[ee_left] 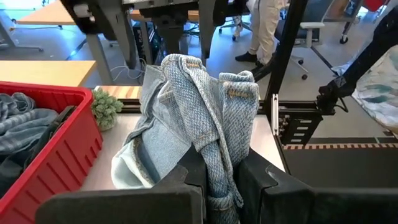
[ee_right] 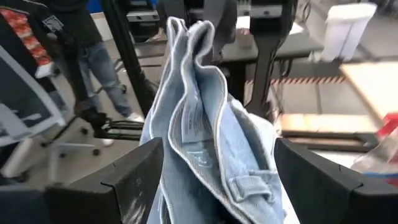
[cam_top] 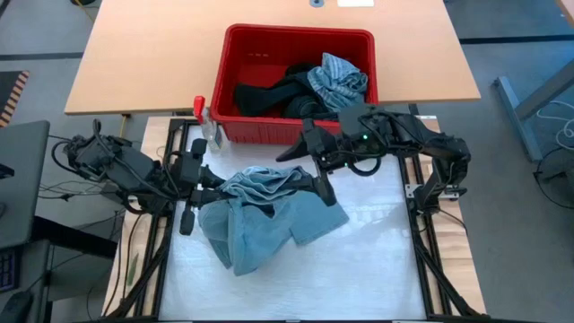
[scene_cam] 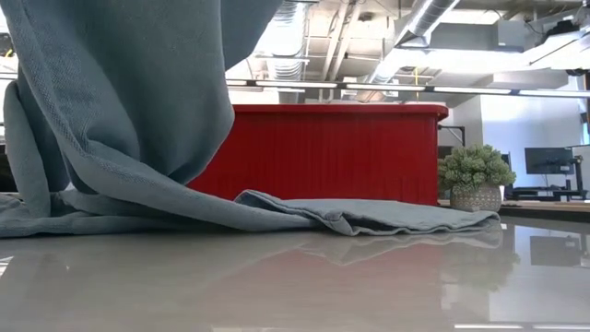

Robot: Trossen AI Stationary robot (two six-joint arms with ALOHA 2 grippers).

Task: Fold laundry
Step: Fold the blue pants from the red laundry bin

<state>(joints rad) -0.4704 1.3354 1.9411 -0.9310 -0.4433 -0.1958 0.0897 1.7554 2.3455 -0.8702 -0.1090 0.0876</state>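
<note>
My left gripper (cam_top: 213, 186) is clamped tight on a bunched fold of the light blue garment (cam_top: 269, 215); in the left wrist view the cloth (ee_left: 199, 118) stands up in a thick roll squeezed between my two dark fingers (ee_left: 186, 177). My right gripper (cam_top: 321, 186) sits at the garment's right side with its fingers (ee_right: 134, 174) spread wide, the denim-like cloth (ee_right: 205, 137) hanging between them without either finger pressing on it; a white label shows on the inside of the fabric there. The held edge is raised off the white work mat (cam_top: 377, 260); the rest of the garment droops and lies crumpled on the mat, spreading toward the near side. From table height the cloth (scene_cam: 120, 101) hangs down like a curtain on the left and trails flat across the surface to the right.

Far side of the mat: red basket (cam_top: 269, 40), on the wooden table (cam_top: 143, 54), holding more laundry, a black piece (cam_top: 269, 94) and a grey-blue striped piece (cam_top: 336, 81). Small green potted plant (scene_cam: 473, 171) sits just right of the basket. Clear bottle with a red top near the basket's left near corner. A person's legs (ee_left: 264, 28) stand in the room beyond.
</note>
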